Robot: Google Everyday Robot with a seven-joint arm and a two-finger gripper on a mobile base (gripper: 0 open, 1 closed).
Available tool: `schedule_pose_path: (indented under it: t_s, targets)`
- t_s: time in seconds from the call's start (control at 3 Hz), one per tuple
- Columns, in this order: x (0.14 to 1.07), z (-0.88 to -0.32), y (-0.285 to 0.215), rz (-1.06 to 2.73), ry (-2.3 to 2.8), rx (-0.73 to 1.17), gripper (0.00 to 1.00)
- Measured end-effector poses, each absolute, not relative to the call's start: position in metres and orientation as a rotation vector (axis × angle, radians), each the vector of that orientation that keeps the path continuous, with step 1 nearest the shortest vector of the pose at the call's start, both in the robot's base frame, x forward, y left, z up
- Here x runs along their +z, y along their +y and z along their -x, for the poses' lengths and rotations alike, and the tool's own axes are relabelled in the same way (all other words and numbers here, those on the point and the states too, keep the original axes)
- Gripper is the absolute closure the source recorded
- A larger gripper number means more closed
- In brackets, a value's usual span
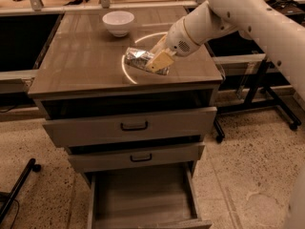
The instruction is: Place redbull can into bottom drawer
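The redbull can is a slim shiny silver can held on its side, above the front part of the cabinet top. My gripper comes in from the upper right on a white arm and is shut on the can, with one tan finger across its right half. The bottom drawer is pulled out below the two upper drawers, a plain wooden box with nothing visible in it. The can is well above and behind the drawer's opening.
A white bowl stands at the back of the cabinet top. The top drawer and middle drawer stand slightly ajar, with dark handles. Black frame legs on wheels stand to the right, and a dark leg at the lower left.
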State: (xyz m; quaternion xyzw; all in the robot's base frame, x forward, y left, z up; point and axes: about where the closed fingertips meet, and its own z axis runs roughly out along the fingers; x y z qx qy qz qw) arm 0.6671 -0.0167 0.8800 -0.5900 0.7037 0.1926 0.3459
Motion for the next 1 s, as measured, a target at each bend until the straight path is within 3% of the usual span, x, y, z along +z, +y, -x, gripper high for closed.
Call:
schedule_pose_path:
  t_s: [1.0]
  targets:
    - [0.874,-0.594,-0.003,1.761,1.700,0.414,1.00]
